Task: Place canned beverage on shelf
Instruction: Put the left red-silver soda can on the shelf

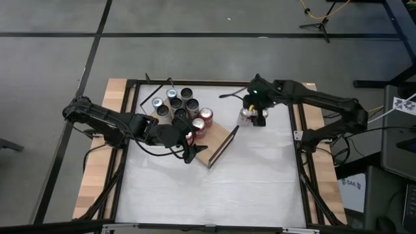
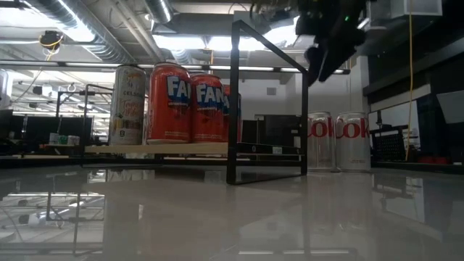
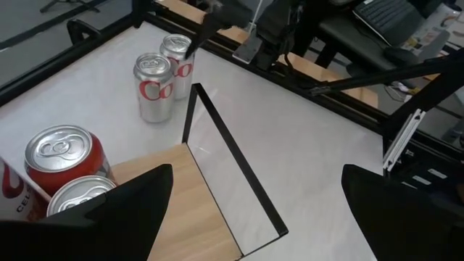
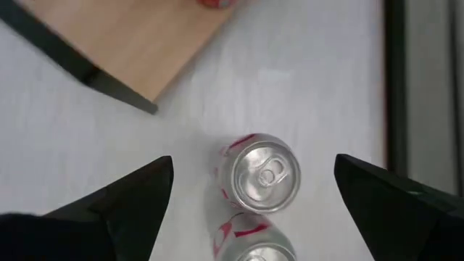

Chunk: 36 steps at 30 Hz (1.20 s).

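Right gripper hangs wide open above two silver cans on the table, right of the shelf. Centre on the nearer can, descend straight — don't nudge its touching neighbour. Left gripper gapes over the shelf's bare end — clear it first.

Two silver cans upright on table, wooden shelf nearby — partly filled

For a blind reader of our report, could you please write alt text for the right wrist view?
The right arm's open pincer hovers directly above two silver aluminium cola cans with red lettering standing on the white table. Beyond them lies a corner of the light-brown wooden shelf board with its thin black metal frame.
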### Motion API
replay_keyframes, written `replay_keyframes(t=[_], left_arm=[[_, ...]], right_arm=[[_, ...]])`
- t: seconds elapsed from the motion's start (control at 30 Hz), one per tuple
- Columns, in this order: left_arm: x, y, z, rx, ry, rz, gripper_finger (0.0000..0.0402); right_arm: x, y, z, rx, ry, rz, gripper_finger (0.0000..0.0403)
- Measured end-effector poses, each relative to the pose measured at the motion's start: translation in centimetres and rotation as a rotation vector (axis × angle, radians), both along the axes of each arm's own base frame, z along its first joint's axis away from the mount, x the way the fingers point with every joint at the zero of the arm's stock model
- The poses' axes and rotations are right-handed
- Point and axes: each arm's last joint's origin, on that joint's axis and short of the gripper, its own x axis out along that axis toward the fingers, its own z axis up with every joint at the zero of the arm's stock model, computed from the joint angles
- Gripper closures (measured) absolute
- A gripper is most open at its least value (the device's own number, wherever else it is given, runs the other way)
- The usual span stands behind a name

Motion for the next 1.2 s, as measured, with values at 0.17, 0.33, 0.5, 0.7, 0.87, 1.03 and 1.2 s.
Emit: replay_keyframes(t=[0.17,0.33,0.5,0.7,0.87,1.03,1.2], left_arm=[[0.0,0.0,0.0,-0.001,0.0,0.0,0.0008],[0.0,0.0,0.0,-0.002,-0.001,0.001,0.0008],[0.0,0.0,0.0,-0.002,-0.001,0.0,0.0008],[0.0,0.0,0.0,0.0,0.0,-0.001,0.0008],[0.0,0.0,0.0,-0.001,0.0,0.0,0.0008],[0.0,0.0,0.0,0.0,0.0,-0.001,0.0008],[0.0,0.0,0.0,0.0,0.0,-0.001,0.0008]], right_arm=[[0.6,-2.6,-2.1,0.087,0.068,-0.062,0.0024],[0.9,-3.9,-3.9,0.186,0.123,-0.08,0.0024],[1.4,-4.0,-5.0,0.217,0.175,-0.077,0.0024],[2.1,-4.5,-6.3,0.209,0.226,-0.09,0.0024],[2.5,-4.7,-7.1,0.221,0.247,-0.091,0.0024],[2.7,-4.8,-7.8,0.227,0.268,-0.092,0.0024],[2.9,-5.0,-8.0,0.208,0.275,-0.095,0.003]])
